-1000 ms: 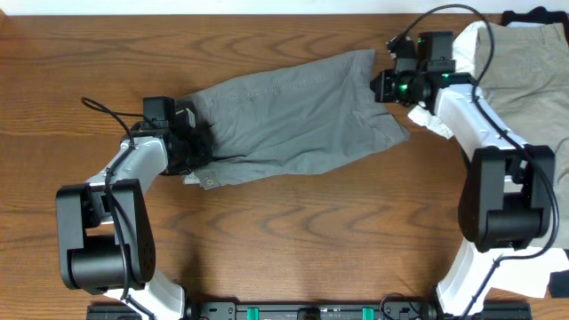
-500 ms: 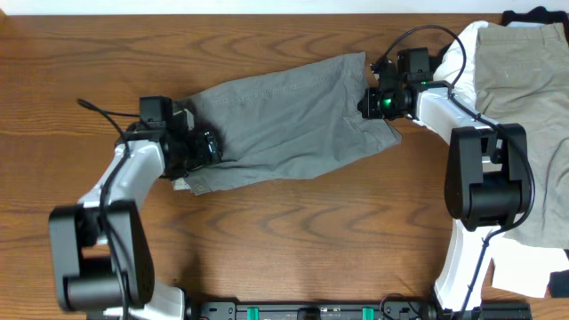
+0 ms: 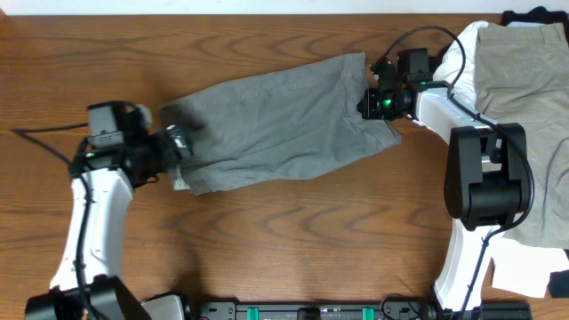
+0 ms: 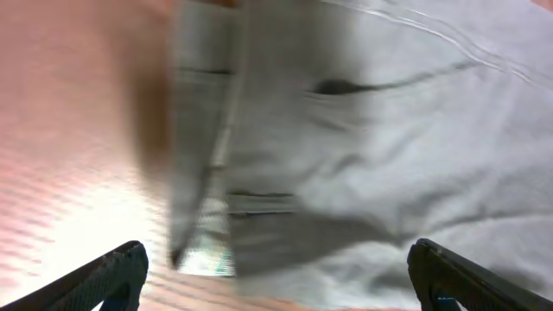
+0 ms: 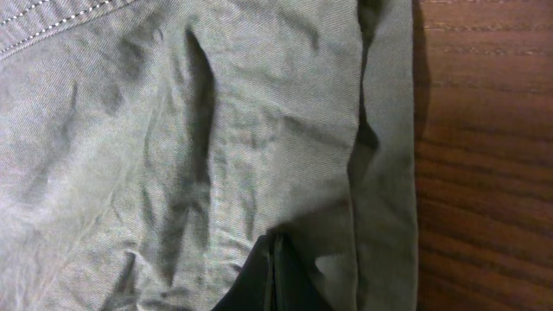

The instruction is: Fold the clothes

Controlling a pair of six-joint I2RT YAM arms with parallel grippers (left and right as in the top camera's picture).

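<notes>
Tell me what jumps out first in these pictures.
The grey shorts lie stretched diagonally across the middle of the wooden table. The left gripper stands open at their left end, the right gripper shut at their right end. At the table's right edge lie khaki trousers.

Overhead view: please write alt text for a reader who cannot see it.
A grey garment lies spread diagonally on a wooden table between two robot arms. The right end effector is shut at its right edge; the left end effector is open at its left end. Khaki trousers lie far right.
</notes>
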